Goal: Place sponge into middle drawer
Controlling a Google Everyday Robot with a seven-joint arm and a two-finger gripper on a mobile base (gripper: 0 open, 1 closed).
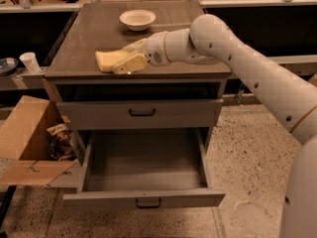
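Note:
The pale yellow sponge (107, 60) is held over the front left part of the cabinet top (89, 38). My gripper (123, 61) is shut on the sponge from the right, its cream fingers (130, 63) clamped around its right end. The white arm (237, 63) reaches in from the right. The middle drawer (143, 198) is pulled fully open below and in front of the gripper, and its grey inside is bare. The drawer above it (141, 113) with a black handle is closed.
A white bowl (137, 19) sits at the back of the cabinet top. An open cardboard box (29, 143) with clutter stands on the floor to the left. A white paper cup (30, 62) stands on a ledge at the far left.

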